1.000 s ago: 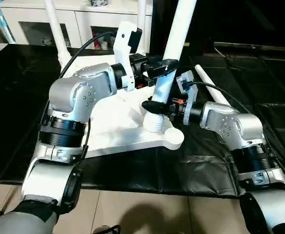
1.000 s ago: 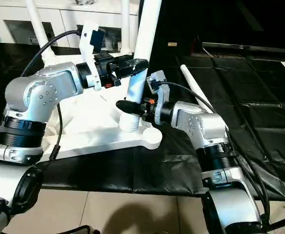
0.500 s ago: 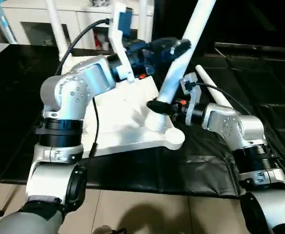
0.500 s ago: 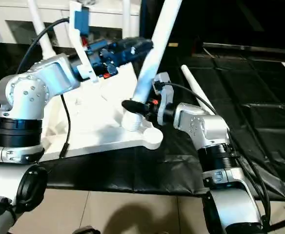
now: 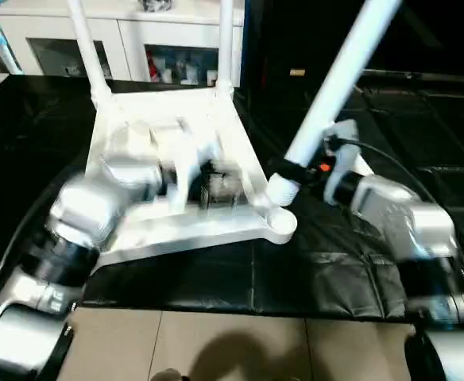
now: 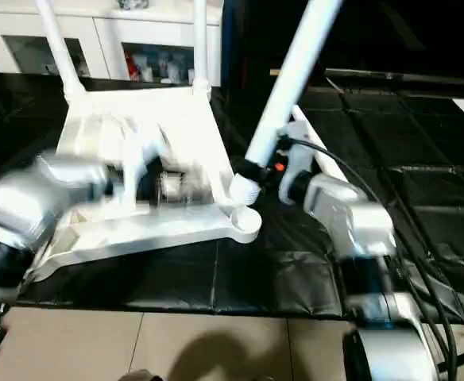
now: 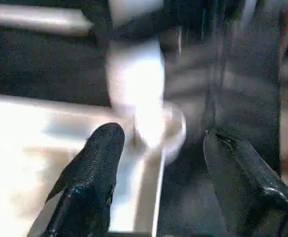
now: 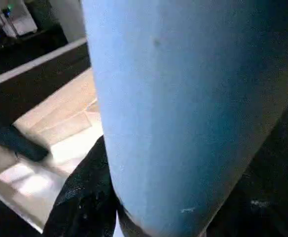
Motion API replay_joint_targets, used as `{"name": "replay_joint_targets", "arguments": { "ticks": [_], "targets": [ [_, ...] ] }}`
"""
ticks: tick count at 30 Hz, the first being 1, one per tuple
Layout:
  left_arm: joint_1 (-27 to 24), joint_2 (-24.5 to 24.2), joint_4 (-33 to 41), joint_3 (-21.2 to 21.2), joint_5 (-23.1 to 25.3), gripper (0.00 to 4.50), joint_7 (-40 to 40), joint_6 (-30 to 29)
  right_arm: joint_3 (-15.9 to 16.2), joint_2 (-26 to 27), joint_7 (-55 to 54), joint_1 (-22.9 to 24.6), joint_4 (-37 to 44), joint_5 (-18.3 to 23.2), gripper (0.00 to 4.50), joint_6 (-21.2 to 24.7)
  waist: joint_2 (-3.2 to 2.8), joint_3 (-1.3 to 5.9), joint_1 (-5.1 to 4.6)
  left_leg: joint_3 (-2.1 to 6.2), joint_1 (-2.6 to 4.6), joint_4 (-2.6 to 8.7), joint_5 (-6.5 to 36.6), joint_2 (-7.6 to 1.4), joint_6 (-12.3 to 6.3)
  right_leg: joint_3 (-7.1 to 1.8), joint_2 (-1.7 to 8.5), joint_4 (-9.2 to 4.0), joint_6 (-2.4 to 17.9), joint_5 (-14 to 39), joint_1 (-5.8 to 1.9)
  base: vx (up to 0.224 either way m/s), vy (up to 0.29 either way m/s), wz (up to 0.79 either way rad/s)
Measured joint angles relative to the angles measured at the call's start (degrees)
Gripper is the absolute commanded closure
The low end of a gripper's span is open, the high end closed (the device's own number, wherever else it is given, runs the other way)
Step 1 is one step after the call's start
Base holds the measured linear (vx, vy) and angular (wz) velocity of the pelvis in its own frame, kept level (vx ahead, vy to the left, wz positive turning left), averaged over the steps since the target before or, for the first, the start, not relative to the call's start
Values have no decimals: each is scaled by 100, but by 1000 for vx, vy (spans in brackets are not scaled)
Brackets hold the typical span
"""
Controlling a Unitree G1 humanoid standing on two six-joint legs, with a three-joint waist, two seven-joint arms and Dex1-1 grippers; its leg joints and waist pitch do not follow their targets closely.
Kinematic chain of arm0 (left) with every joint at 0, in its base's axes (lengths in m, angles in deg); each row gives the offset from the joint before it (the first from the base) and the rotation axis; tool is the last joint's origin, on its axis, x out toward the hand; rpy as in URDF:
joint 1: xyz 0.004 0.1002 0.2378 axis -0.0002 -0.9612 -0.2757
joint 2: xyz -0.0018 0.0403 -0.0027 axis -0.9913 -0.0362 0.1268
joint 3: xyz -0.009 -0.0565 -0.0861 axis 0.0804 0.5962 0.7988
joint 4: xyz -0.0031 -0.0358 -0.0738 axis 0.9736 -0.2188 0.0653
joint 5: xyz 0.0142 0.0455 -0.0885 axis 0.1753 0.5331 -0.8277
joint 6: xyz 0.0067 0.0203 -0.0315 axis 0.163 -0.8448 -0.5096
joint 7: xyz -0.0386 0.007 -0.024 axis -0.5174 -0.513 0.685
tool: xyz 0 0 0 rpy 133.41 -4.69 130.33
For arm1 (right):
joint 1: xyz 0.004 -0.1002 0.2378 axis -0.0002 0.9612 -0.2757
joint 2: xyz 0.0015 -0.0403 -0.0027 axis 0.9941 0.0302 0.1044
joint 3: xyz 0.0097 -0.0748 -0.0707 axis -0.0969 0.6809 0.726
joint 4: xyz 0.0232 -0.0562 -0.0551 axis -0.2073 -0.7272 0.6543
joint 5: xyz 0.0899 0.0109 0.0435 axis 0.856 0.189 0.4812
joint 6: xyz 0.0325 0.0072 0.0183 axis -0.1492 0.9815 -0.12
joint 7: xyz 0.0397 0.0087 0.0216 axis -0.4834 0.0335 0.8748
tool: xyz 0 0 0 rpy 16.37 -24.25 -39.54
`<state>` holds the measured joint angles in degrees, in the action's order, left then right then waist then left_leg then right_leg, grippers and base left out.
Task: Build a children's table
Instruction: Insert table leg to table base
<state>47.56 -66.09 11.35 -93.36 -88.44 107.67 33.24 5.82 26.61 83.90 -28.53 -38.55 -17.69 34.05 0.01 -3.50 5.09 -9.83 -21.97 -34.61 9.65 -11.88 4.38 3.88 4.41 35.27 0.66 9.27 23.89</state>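
Observation:
The children's table top [image 5: 176, 131] lies upside down on a black mat. Two white legs [image 5: 85, 44] stand in its far corner sockets. My right gripper [image 5: 289, 169] is shut on a third leg [image 5: 335, 79] near its threaded end. That leg leans steeply to the right, its end just above the near right corner socket [image 5: 280, 228]. My left gripper [image 7: 163, 163] is open with nothing between its fingers [image 7: 97, 163]. It hovers low over the top [image 7: 25, 148], facing that socket [image 7: 166, 131]. A fourth leg [image 5: 361, 164] lies on the mat behind my right arm.
A white glass-door cabinet [image 5: 168, 55] stands behind the table top. The black mat [image 5: 335, 270] ends at a tiled floor [image 5: 240, 349] close to me. Cables run along my right forearm [image 5: 391, 206].
My left gripper has let go of the leg and swung down over the table top. The held leg has tipped further right, and its end has moved toward the corner socket. The camera has barely shifted.

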Motion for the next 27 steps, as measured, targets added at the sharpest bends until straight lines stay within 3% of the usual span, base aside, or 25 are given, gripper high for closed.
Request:
{"name": "replay_joint_targets", "arguments": {
  "ticks": [7, 14, 27],
  "targets": [
    [-51, 207, -825, -413, 630, 192, -49, 649, 38, -4, -98, 313, 316, -75, 260, -184, -9, 5, -2, 1, 6, 3, -3, 0, 6, 1, 0, 1, -1, -9, -3, 0, 0, 0],
    [-34, 376, -1548, -557, 1043, 269, -172, 1192, 251, -11, -155, 579, 571, -262, 260, -186, -15, 6, -4, 4, 5, 4, -4, 0, 7, 0, 0, 0, -1, -11, -2, 0, 0, 0],
    [51, 636, -2223, -577, 1297, 367, -74, 1891, 286, -13, -201, 579, 563, -340, 260, -289, -15, 6, -2, 5, 7, 4, -5, 0, 9, 0, 0, -3, -14, -24, -1, 0, 0, 0]
  ]
}}
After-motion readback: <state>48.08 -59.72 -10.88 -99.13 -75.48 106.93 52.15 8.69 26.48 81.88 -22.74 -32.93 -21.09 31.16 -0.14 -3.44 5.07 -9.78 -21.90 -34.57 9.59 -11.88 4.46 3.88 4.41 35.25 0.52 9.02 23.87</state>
